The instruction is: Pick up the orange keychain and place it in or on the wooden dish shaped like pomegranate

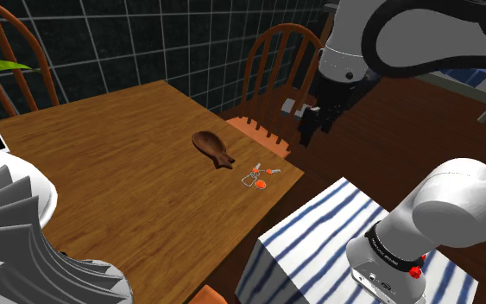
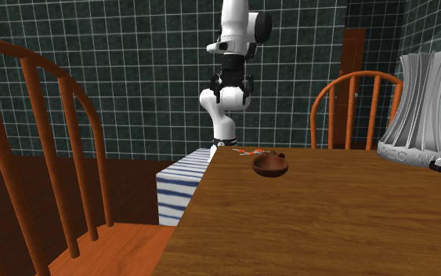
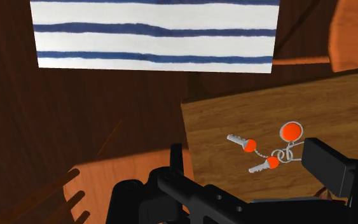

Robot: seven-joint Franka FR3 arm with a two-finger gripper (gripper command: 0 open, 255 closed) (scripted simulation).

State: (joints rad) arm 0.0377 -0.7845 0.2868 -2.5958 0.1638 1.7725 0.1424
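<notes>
1. While your gripper (image 1: 312,123) is hanging empty, fingers apart, above the table (image 1: 103,173) corner, the orange keychain (image 1: 258,175) is lying near that edge, beside the wooden dish (image 1: 213,148).
2. Descending off-centre, you are risking sweeping it overboard.

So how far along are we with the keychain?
Nothing is done yet: the keychain lies on the table near its corner, apart from the dish. In hand: the gripper hangs open well above that corner, holding nothing. Left: descend, grasp, lift, then place it in the dish.
</notes>
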